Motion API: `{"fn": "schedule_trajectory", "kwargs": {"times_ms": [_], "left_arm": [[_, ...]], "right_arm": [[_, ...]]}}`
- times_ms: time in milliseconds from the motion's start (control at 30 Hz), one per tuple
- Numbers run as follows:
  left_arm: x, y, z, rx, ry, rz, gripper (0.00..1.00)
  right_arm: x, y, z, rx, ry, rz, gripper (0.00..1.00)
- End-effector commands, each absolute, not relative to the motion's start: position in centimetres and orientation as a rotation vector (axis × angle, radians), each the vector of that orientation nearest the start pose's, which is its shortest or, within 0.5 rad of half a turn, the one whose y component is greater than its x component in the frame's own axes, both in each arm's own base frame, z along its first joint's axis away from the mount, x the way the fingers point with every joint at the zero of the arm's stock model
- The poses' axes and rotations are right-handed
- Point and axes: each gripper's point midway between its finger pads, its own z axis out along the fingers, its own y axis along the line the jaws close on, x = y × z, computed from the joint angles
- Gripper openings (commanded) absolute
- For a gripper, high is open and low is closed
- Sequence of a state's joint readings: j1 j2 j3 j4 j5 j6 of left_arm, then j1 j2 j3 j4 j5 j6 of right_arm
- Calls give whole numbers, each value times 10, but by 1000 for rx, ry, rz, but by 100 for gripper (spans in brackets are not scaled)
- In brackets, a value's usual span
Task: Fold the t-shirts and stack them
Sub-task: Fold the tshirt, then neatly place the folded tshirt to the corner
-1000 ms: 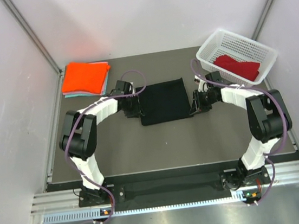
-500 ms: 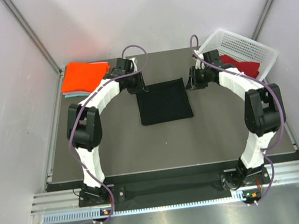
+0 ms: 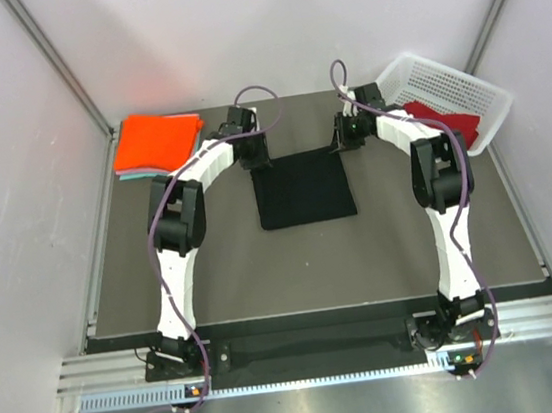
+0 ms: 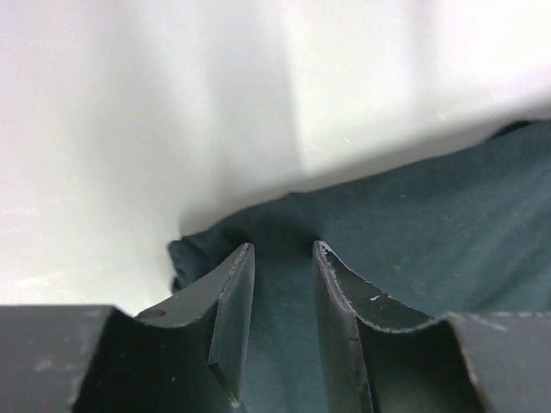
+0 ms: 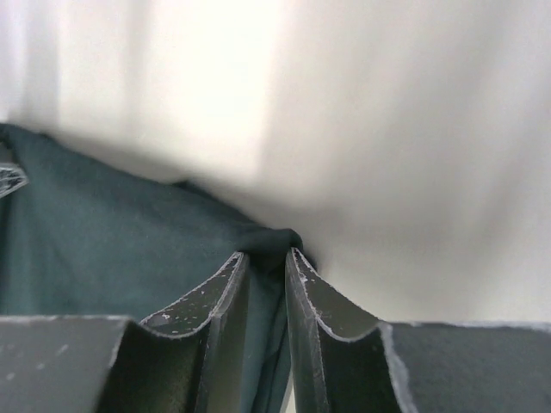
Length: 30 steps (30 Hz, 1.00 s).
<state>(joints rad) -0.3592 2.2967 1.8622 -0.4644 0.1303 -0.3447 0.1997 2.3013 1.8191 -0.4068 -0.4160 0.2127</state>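
The black cloth t-shirt seems soft and limp; pinch its far corners, where left gripper and right gripper stand slightly parted.

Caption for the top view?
Jaws at both far corners of the folded black t-shirt; orange t-shirt far left, red t-shirt in basket.

White mesh basket (far right corner)

White arms, blk joints, purple cables.
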Motion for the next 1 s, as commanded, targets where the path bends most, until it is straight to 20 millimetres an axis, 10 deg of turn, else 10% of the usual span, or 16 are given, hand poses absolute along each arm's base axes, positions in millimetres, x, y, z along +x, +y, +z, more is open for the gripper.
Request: {"fn": "schedule_trajectory", "kwargs": {"times_ms": [0,167,333,500,767,967], "left_arm": [[548,-207,45,48,2449,-350,39],[555,-203,45,43,2446,-367,42],[562,-200,103,36,2376,-450,52],[526,-207,146,106,2363,-681,54],[430,-206,101,82,2479,-907,68],[415,-209,66,75,2502,-965,70]], "right_arm": [[563,187,67,-170,2366,663,24],[569,180,66,-134,2359,607,24],[565,175,103,-133,2322,593,36],[539,173,137,-148,2319,609,43],[464,172,149,-212,2338,684,55],[424,176,137,-218,2344,747,57]]}}
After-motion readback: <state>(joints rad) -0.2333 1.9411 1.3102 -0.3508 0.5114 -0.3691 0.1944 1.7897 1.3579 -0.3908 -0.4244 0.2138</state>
